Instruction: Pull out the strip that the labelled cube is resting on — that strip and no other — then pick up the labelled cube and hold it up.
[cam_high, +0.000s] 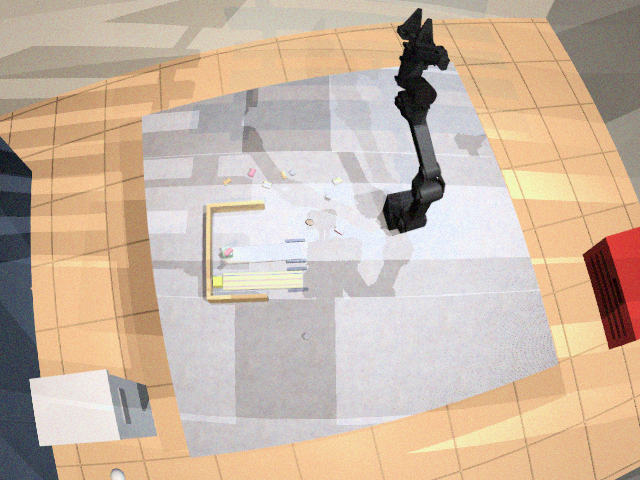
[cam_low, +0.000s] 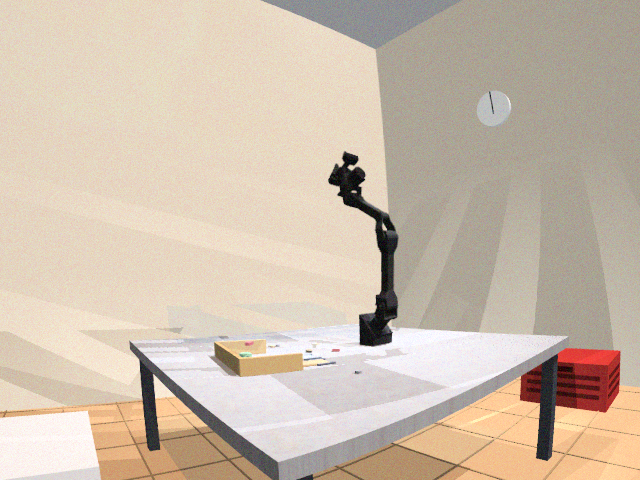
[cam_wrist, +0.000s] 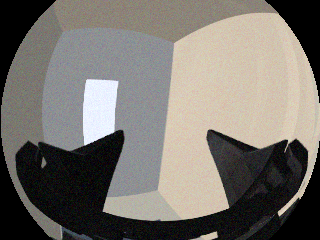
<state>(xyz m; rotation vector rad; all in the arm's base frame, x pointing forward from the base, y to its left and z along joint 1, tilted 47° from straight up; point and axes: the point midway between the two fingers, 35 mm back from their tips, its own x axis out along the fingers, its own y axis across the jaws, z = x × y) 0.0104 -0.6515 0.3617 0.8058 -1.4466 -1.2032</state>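
White table (cam_low: 465, 356) carries the three-sided tan wooden tray (cam_high: 208, 248); black arm's gripper (cam_high: 416, 26) points up at the ceiling, jaws wide apart and empty, well away from the tray. Pale strips (cam_high: 263, 280) run lengthwise out the tray's open side toward the arm base. Small pink-green cube (cam_high: 226, 252), probably the labelled one, sits deep inside; yellow cube (cam_high: 217, 281) beside it, scattered small coloured blocks (cam_high: 251, 172) between

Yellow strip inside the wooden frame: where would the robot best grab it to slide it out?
Probably the yellow strip's free end, at the wooden frame's open side, coming from above. Walls close the other three sides, and a yellow cube sits on the far end.
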